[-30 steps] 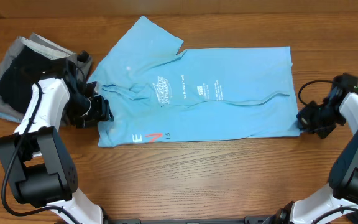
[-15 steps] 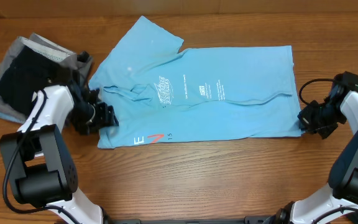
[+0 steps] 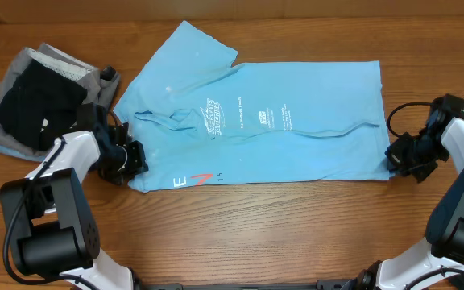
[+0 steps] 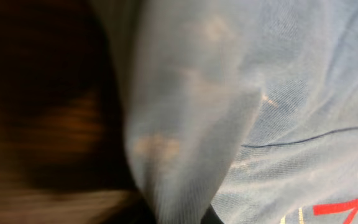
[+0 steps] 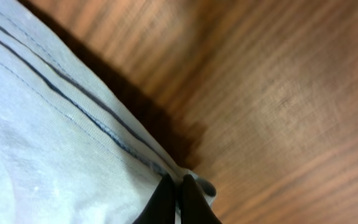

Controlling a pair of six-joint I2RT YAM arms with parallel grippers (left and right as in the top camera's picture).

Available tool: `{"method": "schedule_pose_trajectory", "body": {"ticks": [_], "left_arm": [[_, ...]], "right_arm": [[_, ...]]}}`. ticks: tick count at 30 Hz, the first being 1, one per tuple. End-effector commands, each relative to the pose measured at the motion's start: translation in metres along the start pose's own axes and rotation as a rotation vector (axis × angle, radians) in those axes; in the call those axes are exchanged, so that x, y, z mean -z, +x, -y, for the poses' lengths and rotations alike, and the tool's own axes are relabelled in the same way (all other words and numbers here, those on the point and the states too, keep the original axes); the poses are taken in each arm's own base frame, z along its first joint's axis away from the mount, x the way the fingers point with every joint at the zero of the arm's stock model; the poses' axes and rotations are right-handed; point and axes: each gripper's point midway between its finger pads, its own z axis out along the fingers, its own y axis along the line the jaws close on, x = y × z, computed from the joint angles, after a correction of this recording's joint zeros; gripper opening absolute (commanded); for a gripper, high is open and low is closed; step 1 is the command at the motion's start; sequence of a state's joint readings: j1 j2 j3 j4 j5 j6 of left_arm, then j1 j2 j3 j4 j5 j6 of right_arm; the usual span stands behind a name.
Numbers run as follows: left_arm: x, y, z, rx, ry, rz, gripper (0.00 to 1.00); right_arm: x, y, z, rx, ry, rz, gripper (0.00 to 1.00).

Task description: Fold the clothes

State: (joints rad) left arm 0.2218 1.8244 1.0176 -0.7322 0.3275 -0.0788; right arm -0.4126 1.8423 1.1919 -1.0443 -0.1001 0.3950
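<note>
The light-blue T-shirt lies spread across the middle of the table, white lettering up, a small red mark near its front-left hem. My left gripper is shut on the shirt's front-left corner. In the left wrist view the blue cloth runs up in a fold into the left gripper. At the front-right corner my right gripper is shut on the hem. The right wrist view shows the dark fingertips pinching the stitched hem at the right gripper. A heap of black and grey garments lies at the back left.
The wooden table shows bare in front of the shirt. A black cable loops beside the right arm. The garment heap lies close behind my left arm.
My left gripper has slid toward the front along the shirt's left edge and shut on its corner. The right gripper has stayed shut on the hem, unmoved.
</note>
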Motion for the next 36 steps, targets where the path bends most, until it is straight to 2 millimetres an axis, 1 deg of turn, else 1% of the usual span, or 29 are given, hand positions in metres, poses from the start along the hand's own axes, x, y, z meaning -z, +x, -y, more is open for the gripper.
{"method": "schedule_pose_trajectory", "body": {"ticks": [1,5,6,8,10,12,13,14,15,16,18,19,21,24,27,29,32,34,36], "left_arm": [[-0.003,0.009,-0.055,0.120,-0.175,-0.059,0.04],[0.020,0.004,-0.075,0.166,-0.235,-0.071,0.04],[0.024,0.003,-0.077,0.178,-0.232,-0.070,0.04],[0.030,-0.001,-0.077,0.197,-0.210,-0.062,0.04],[0.034,-0.005,-0.076,0.202,-0.203,-0.053,0.04],[0.038,-0.008,-0.074,0.201,-0.196,-0.052,0.05],[0.039,-0.008,-0.073,0.201,-0.197,-0.055,0.08],[0.041,-0.008,-0.072,0.200,-0.196,-0.057,0.12],[0.041,-0.008,-0.070,0.198,-0.188,-0.060,0.20],[0.042,-0.008,-0.066,0.194,-0.169,-0.066,0.26],[0.042,-0.007,-0.060,0.185,-0.137,-0.073,0.33],[0.042,-0.006,-0.055,0.176,-0.109,-0.079,0.34],[0.044,-0.005,-0.046,0.156,-0.059,-0.092,0.34],[0.053,-0.006,-0.029,0.104,0.019,-0.102,0.32],[0.073,-0.011,-0.017,0.064,0.056,-0.075,0.33],[0.094,-0.018,-0.007,0.039,0.067,-0.027,0.34],[0.129,-0.031,0.008,-0.015,0.060,0.082,0.37],[0.153,-0.039,0.021,-0.064,0.055,0.164,0.41],[0.174,-0.046,0.032,-0.109,0.039,0.236,0.50]], "right_arm": [[0.003,0.005,0.006,-0.009,0.030,-0.027,0.04],[0.005,0.018,0.025,-0.015,0.121,-0.070,0.04],[0.006,0.020,0.030,-0.015,0.148,-0.076,0.05],[0.008,0.022,0.037,-0.013,0.190,-0.077,0.10],[0.008,0.022,0.037,-0.013,0.189,-0.077,0.14],[0.007,0.021,0.035,-0.013,0.176,-0.074,0.22],[0.007,0.021,0.034,-0.013,0.172,-0.074,0.26],[0.007,0.021,0.034,-0.013,0.172,-0.075,0.28],[0.007,0.021,0.033,-0.012,0.165,-0.078,0.28],[0.006,0.024,0.027,-0.002,0.130,-0.096,0.28],[0.006,0.031,0.011,0.056,0.032,-0.137,0.29],[0.006,0.035,-0.005,0.117,-0.060,-0.159,0.30],[0.010,0.040,-0.029,0.190,-0.200,-0.184,0.30],[0.021,0.043,-0.058,0.268,-0.381,-0.184,0.31],[0.042,0.040,-0.073,0.297,-0.468,-0.136,0.33],[0.063,0.036,-0.080,0.324,-0.504,-0.072,0.34],[0.110,0.032,-0.093,0.386,-0.575,0.061,0.36],[0.139,0.034,-0.101,0.428,-0.616,0.140,0.39],[0.174,0.039,-0.111,0.481,-0.673,0.221,0.41]]}}
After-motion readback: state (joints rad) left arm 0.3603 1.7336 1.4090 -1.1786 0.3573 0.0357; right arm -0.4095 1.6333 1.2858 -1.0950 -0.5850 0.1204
